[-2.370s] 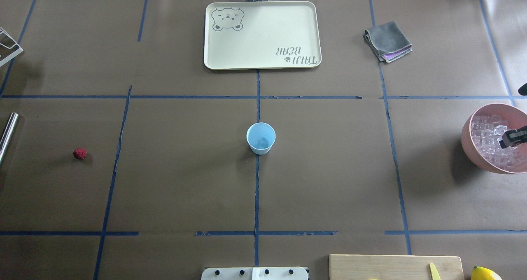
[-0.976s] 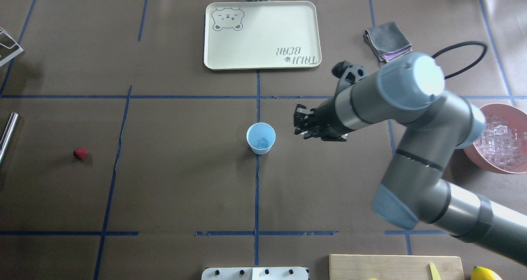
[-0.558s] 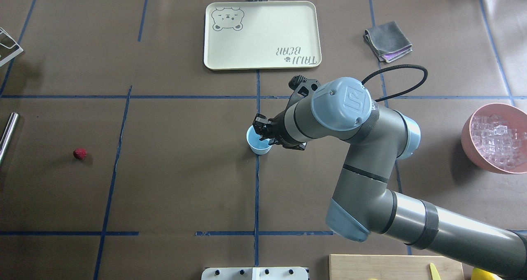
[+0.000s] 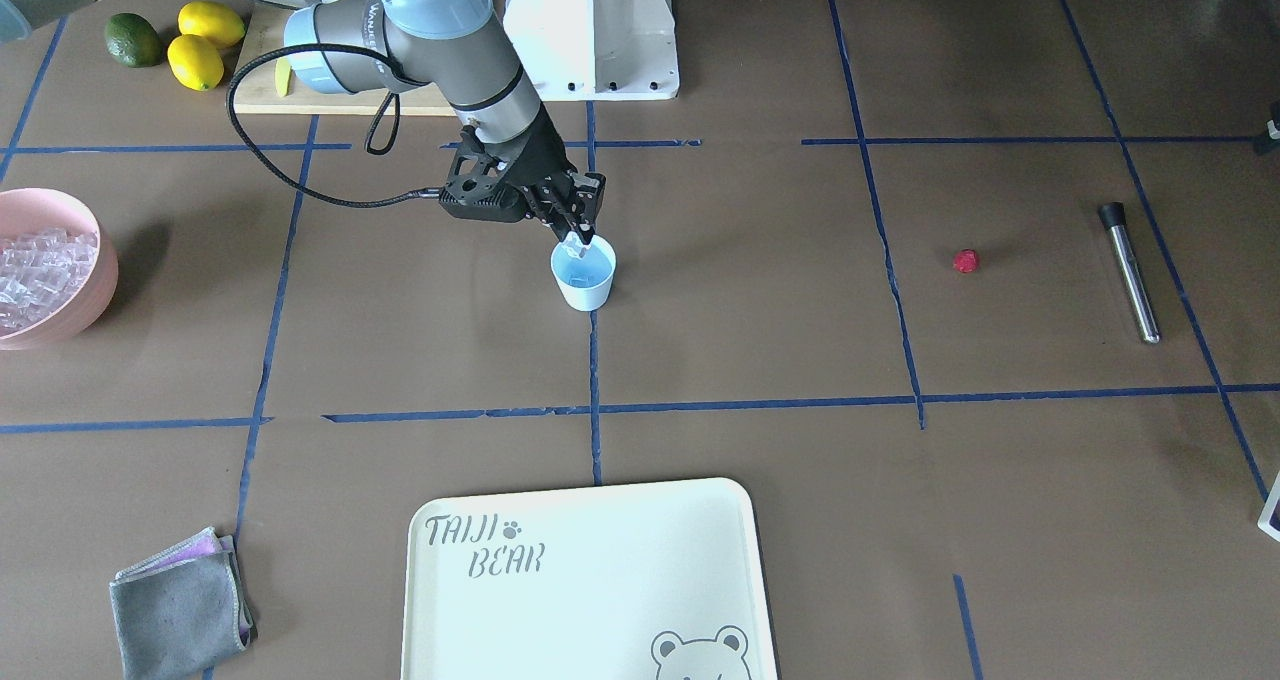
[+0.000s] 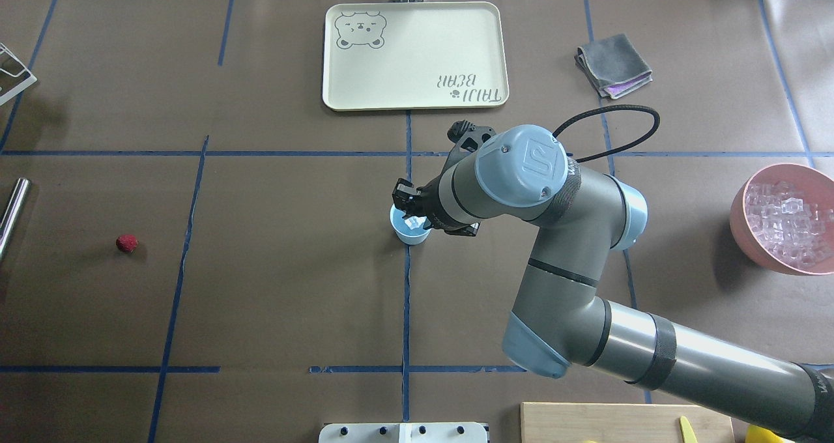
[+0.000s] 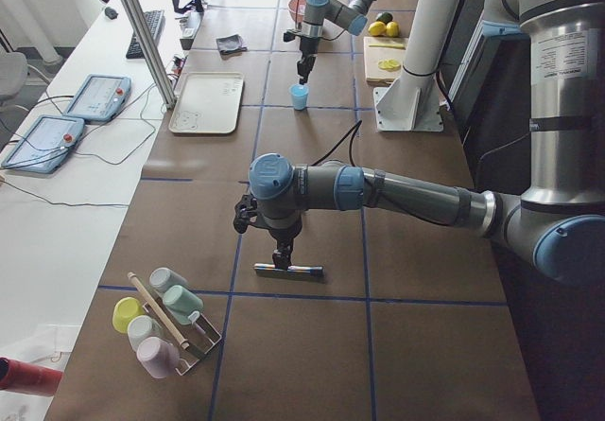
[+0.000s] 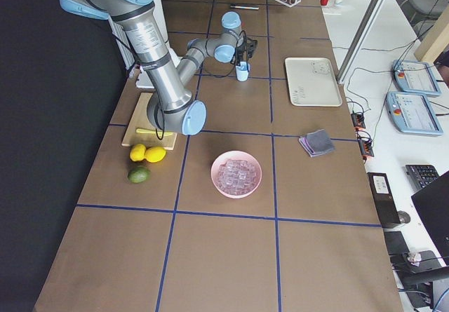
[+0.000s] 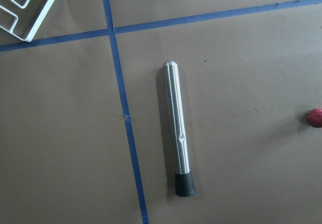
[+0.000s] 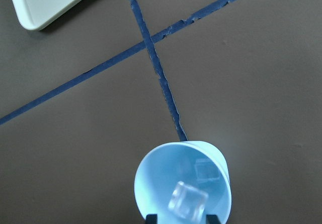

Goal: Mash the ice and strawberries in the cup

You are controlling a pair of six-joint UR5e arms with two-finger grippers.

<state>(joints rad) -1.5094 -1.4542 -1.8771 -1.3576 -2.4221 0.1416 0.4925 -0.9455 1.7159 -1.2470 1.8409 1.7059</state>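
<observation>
Your right end effector hangs just over the mouth of the light-blue cup, which stands upright at the middle of the desk on a blue tape line. In the right wrist view you see the two fingertips a little apart with a clear ice cube between them, inside the cup's rim. They are letting go of it. A fainter square outline lower in the cup looks like another cube.

The strawberry lies alone on the robot's left side of the desk, well apart from the cup. Just beyond it, nearer the desk's left end, lies the steel muddler with its black tip. Your left end effector hovers over that muddler; you cannot tell whether it is spread or pressed together.

The pink bowl of ice cubes sits at the far right.
</observation>
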